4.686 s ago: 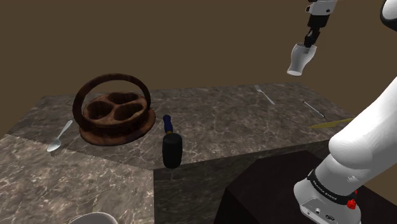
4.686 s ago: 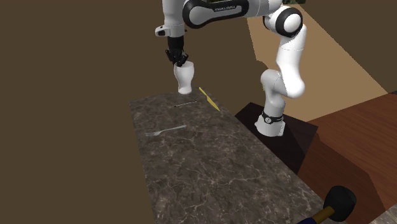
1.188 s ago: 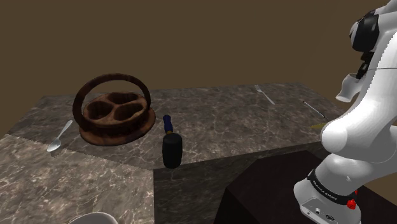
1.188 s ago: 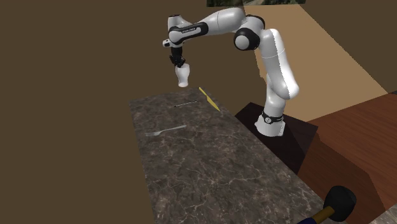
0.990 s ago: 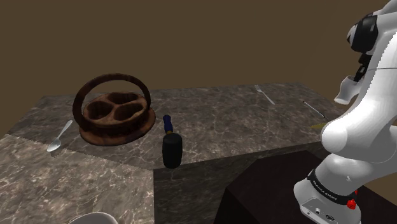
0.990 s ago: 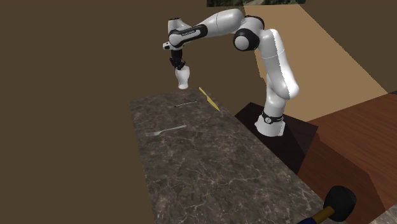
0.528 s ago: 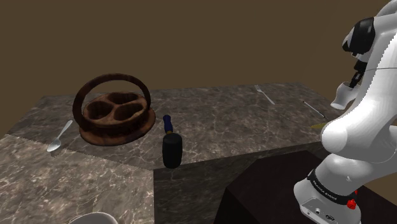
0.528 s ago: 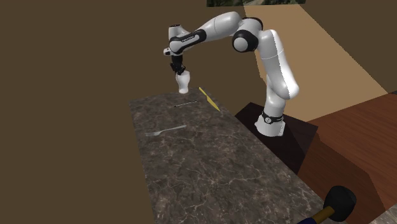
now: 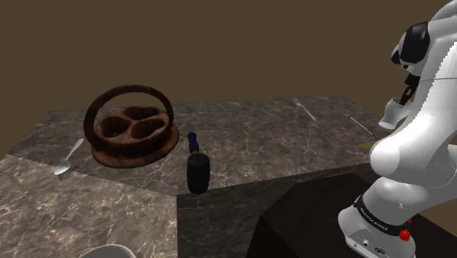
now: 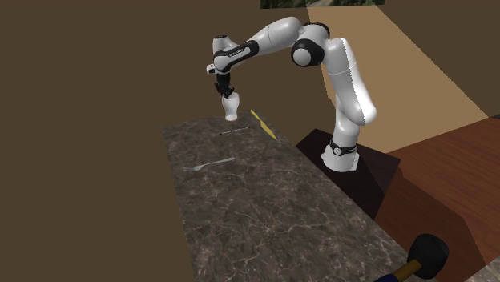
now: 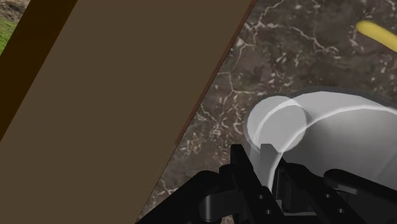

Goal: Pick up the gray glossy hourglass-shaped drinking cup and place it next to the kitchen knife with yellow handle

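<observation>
Dark marbled stone table (image 10: 264,216), plain brown wall (image 10: 96,96) behind it.

- Hand (image 10: 224,90): fingers clamped on the rim of the cup (image 10: 230,106). In the wrist view one finger (image 11: 240,164) sat outside the cup wall and the other inside it.
- Cup: pale grey-white, glossy, waisted. It hung upright below the hand, over the far end of the table. Its base looked just clear of the stone, though I could not tell for certain whether it touched.
- Knife (image 10: 261,122): yellow handle lay flat just right of the cup in the second exterior view, near the table's right edge.
- Thin grey utensil (image 10: 235,130) lay on the near side of the cup, close to it.
- Fork (image 10: 208,166) lay nearer again, well apart from the cup.
- Far off: black-headed mallet (image 9: 196,167), brown ringed dish (image 9: 132,128) and spoon (image 9: 69,156).

Step, as judged: carry was done and set-down was in hand. Cup was already beside the knife but not released.

Next move would call for a short, straight descent until the base sat flat. It must stay clear of the thin utensil and the far table edge. Then the fingers should part and the hand lift straight up, so the rim is not dragged.
</observation>
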Controlling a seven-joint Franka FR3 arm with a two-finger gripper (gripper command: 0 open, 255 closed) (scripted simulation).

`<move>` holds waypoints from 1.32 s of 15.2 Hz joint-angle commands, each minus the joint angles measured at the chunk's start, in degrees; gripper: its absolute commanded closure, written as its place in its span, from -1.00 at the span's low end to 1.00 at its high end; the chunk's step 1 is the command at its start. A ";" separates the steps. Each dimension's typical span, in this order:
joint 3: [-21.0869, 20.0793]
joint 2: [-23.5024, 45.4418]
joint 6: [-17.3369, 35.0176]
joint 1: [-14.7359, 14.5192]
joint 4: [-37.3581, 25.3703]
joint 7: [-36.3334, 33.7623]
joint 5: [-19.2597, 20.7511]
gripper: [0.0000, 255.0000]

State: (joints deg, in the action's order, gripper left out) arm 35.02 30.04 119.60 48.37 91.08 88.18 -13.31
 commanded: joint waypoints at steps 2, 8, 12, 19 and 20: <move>0.00 -0.01 0.02 0.00 -0.01 0.00 0.00 1.00; 0.01 -0.02 0.02 0.00 0.01 0.00 0.00 -1.00; 1.03 -2.84 -5.79 -0.88 -3.35 -1.12 1.80 -1.00; 1.02 -2.84 -5.79 -0.87 -3.35 -1.12 1.81 -1.00; 1.02 -2.84 -5.79 -0.87 -3.35 -1.12 1.81 -1.00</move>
